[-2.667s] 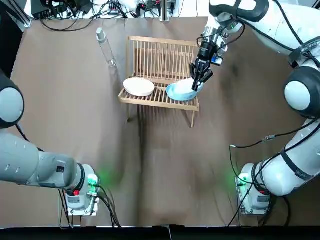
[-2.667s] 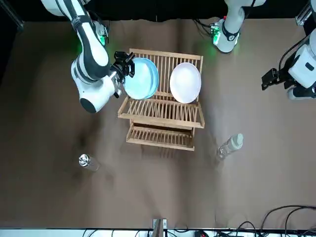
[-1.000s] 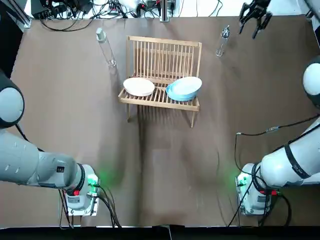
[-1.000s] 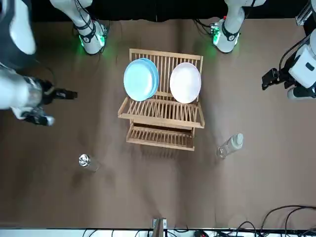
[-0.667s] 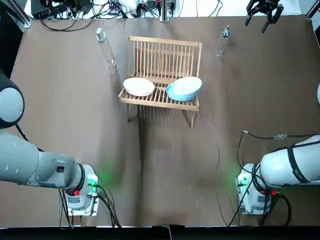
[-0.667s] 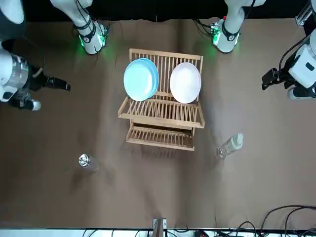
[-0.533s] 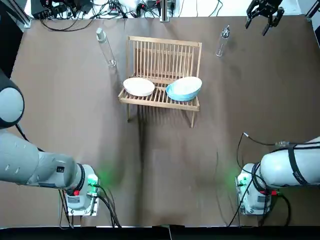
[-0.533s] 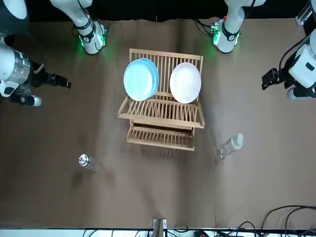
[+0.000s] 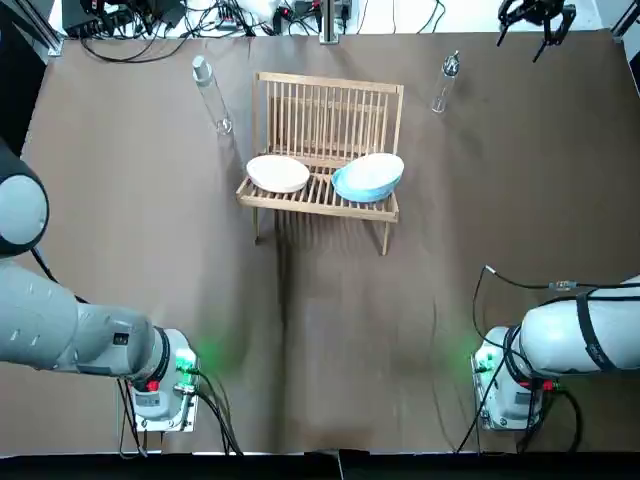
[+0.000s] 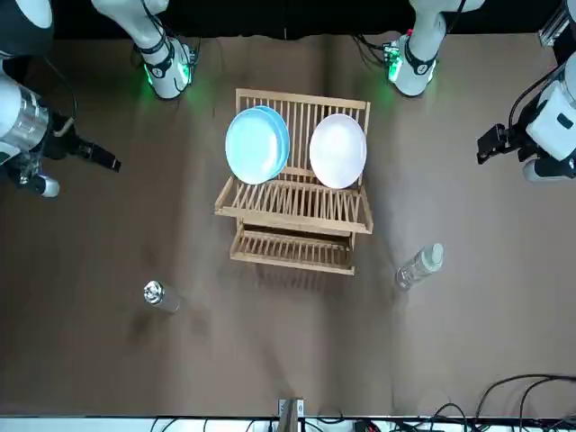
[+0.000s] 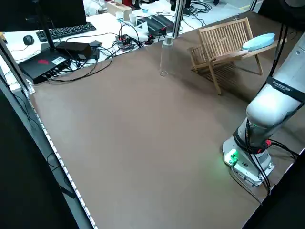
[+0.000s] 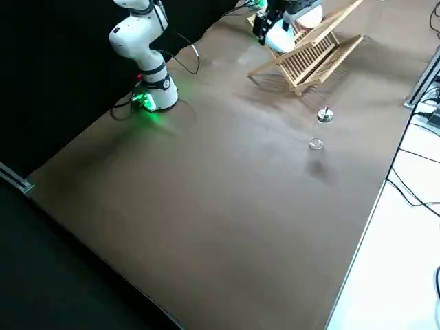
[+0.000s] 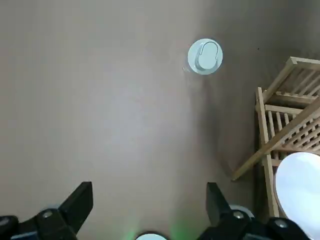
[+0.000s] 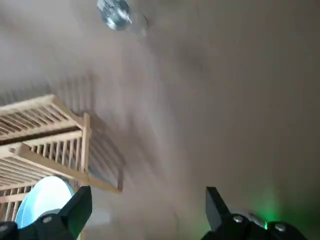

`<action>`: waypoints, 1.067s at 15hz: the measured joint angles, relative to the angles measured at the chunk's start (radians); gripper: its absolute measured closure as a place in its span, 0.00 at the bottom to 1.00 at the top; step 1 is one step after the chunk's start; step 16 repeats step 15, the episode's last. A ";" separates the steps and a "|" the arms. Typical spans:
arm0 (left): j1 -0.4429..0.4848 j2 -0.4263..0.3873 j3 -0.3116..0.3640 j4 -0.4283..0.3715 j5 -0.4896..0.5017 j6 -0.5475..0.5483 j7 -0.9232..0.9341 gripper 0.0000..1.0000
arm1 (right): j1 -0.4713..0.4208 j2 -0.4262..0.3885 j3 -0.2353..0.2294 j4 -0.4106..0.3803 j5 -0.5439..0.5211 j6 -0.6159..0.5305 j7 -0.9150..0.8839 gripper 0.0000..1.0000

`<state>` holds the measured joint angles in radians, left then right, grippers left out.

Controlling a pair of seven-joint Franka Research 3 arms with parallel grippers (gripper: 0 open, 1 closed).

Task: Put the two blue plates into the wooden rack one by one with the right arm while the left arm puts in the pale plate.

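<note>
Two blue plates (image 9: 368, 176) stand together in the wooden rack (image 9: 326, 115), toward its right end. The pale plate (image 9: 278, 173) leans in the slots beside them. From the front, the blue plates (image 10: 257, 144) and the pale plate (image 10: 337, 150) stand upright. My right gripper (image 9: 535, 12) is open and holds nothing, high over the table's far right corner, well away from the rack. Its wrist view has the blue plates (image 14: 44, 199) far below. My left gripper (image 10: 490, 144) hangs off to the rack's left, open and holding nothing (image 13: 147, 197).
One clear bottle (image 9: 210, 95) stands left of the rack, another (image 9: 445, 80) to its right. Both arm bases (image 9: 160, 385) (image 9: 510, 385) sit at the near edge. Cables and boxes (image 11: 62, 52) lie beyond the table's far edge.
The right gripper let go of the blue plate in the rack, pulled away to the far right corner and keeps drifting outward. The plates and the left arm have not moved.
</note>
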<state>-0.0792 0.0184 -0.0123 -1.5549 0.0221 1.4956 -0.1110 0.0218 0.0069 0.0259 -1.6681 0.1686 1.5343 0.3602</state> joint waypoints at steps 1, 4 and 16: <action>0.000 0.000 0.000 0.000 0.000 0.000 0.000 0.00 | 0.000 0.000 0.001 0.005 -0.008 0.039 -0.048 0.00; 0.000 0.000 0.000 0.000 0.000 0.000 0.000 0.00 | -0.001 0.000 -0.002 0.009 -0.033 0.092 -0.243 0.00; 0.000 0.000 0.000 0.000 0.000 0.000 0.000 0.00 | 0.027 -0.074 0.005 -0.049 -0.091 0.001 -0.310 0.00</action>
